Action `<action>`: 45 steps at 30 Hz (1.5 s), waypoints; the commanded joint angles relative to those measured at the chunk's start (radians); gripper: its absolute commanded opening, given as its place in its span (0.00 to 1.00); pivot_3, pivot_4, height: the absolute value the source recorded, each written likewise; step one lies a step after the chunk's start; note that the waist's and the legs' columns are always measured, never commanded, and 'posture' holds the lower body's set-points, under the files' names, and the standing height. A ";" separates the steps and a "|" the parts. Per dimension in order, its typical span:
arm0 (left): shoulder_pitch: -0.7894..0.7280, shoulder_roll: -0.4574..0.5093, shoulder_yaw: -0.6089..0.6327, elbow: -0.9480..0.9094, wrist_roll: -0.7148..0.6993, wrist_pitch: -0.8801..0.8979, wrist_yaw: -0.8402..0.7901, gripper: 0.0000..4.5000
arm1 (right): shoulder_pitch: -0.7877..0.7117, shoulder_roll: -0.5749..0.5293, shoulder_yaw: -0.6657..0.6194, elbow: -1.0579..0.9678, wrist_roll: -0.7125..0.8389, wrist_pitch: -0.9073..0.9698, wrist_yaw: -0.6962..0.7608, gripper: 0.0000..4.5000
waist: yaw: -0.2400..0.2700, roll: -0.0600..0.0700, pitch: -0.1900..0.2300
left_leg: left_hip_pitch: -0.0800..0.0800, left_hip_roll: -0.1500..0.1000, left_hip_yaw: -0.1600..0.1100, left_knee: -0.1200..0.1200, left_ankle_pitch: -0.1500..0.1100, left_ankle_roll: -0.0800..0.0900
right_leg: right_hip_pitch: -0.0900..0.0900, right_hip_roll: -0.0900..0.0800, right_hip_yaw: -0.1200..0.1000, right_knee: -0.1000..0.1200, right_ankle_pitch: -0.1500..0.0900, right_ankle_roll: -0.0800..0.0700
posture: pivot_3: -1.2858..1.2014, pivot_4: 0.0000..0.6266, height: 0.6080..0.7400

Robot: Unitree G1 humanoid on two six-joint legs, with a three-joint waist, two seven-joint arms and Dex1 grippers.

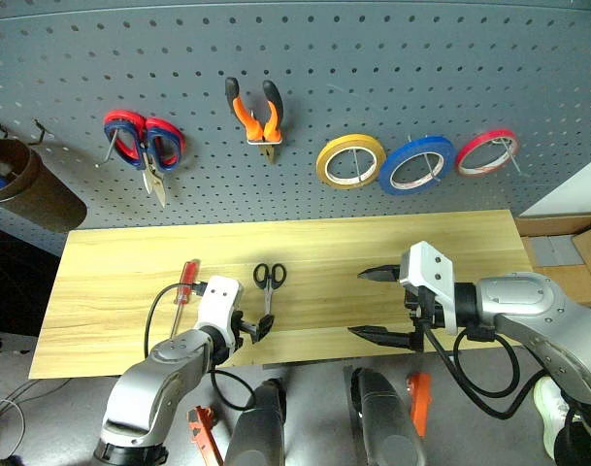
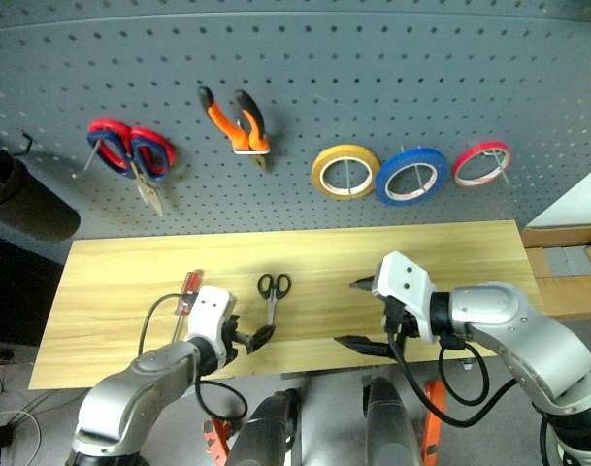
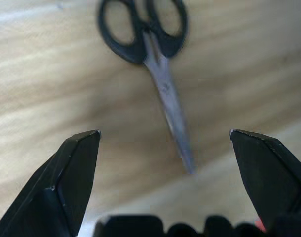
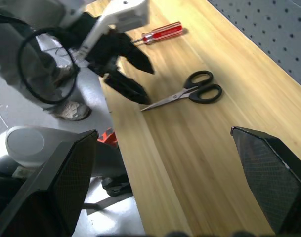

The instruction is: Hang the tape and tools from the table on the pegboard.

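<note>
A: What's nearest the camera?
B: The left gripper (image 1: 257,326), lower left of centre, fingers spread wide and empty, just at the blade tips of the black-handled scissors (image 1: 269,283). The right gripper (image 1: 375,305), right of centre, is also wide open with nothing in it, over the table (image 1: 111,262).

A: And lying on the wood?
B: Those scissors at centre, handles toward the board, and the red-handled screwdriver (image 1: 185,281) left of them.

A: Farther back?
B: On the pegboard (image 1: 373,68), left to right: red-and-blue-handled scissors (image 1: 145,146), the orange-and-black pliers (image 1: 255,115), a yellow roll (image 1: 350,161), the blue tape (image 1: 417,164) and a thin red roll (image 1: 486,151), all hanging on hooks.
</note>
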 commanded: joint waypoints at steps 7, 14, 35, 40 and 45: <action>-0.082 -0.015 -0.066 0.101 0.097 0.049 0.044 1.00 | -0.002 0.017 0.031 -0.043 -0.018 -0.031 -0.003 0.99 | 0.010 -0.003 0.002 | 0.000 0.000 0.000 0.000 0.000 0.000 | 0.000 0.000 0.000 -0.001 0.000 0.000 | 0.50 0.62 1.00; -0.131 -0.056 -0.095 0.151 0.111 0.059 0.026 1.00 | -0.005 0.031 0.038 -0.041 -0.017 -0.030 -0.001 0.99 | 0.012 -0.003 0.002 | 0.000 0.000 0.000 0.000 0.000 0.000 | 0.001 0.000 0.000 -0.001 0.000 0.000 | 0.49 0.62 1.00; -0.145 -0.097 -0.041 0.237 0.150 0.050 0.016 0.21 | -0.026 0.048 0.029 0.017 -0.028 -0.058 0.014 1.00 | 0.013 -0.003 0.002 | 0.002 0.000 -0.001 0.000 0.000 0.000 | 0.005 0.000 -0.001 -0.003 0.000 0.001 | 0.49 0.62 1.00; -0.132 -0.081 -0.035 0.242 0.155 0.039 0.003 0.00 | -0.027 0.050 0.024 0.023 -0.030 -0.059 0.012 1.00 | 0.013 -0.003 0.002 | 0.002 0.000 -0.002 0.000 0.000 0.000 | 0.007 0.000 -0.001 -0.007 0.001 0.002 | 0.49 0.62 1.00; -0.122 -0.055 -0.014 0.247 0.159 0.016 -0.014 0.00 | -0.032 0.055 0.017 0.035 -0.031 -0.057 0.004 1.00 | 0.012 -0.003 0.002 | 0.002 0.000 -0.002 0.000 0.000 0.000 | 0.007 0.000 -0.002 -0.008 0.001 0.002 | 0.49 0.62 1.00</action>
